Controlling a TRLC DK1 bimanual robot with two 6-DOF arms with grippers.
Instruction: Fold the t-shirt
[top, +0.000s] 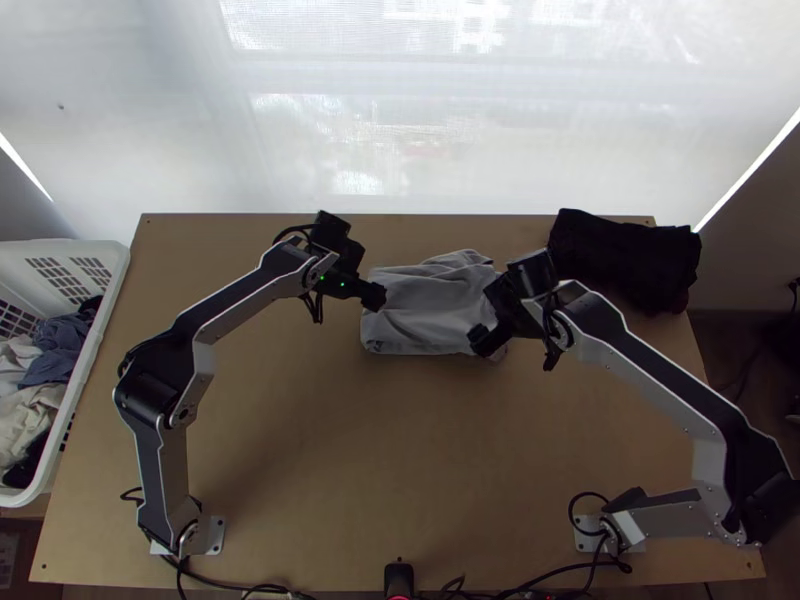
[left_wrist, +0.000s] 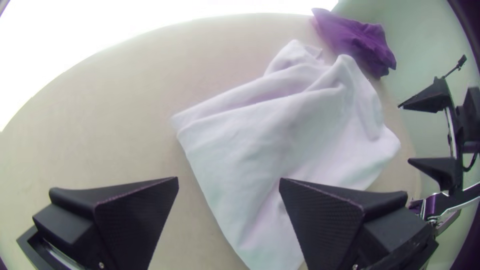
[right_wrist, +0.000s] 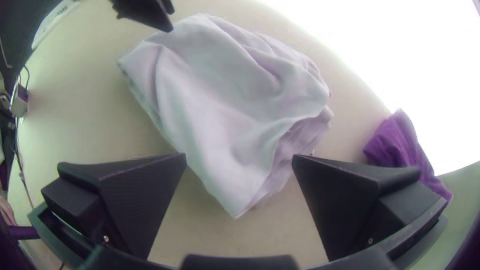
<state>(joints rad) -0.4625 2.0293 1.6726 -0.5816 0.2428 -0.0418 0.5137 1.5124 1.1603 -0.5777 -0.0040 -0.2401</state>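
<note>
Bright window covering (top: 450, 130) behind, light wooden surface (top: 400, 450) below, white laundry basket (top: 118, 268) off the left edge, dark cloth (top: 625, 255) at the far right corner. Pale t-shirt (top: 425, 305) lying flat-ish between both arms, toward the far side of the surface: compact, roughly rectangular bundle, wrinkled on top, rumpled along the far edge, loose layers toward the right end. Left pincer (left_wrist: 228, 179) wide, nothing held, at the bundle's left side. Right pincer (right_wrist: 239, 155) also wide and without cloth in grip, over the near right corner. Can't tell about light contact with the fabric at either side.

Step in hand, as judged: mid-fold, probably lining up on opposite ends for another fold or a tidy-up. Next move: lower both, close on the near corners through all layers, lift together, then carry the near edge away over the rest. Maybe tug the loose right end straight first. Main risk: pinching just the top layer and dragging the stack apart, or locking wrinkles in.
</note>
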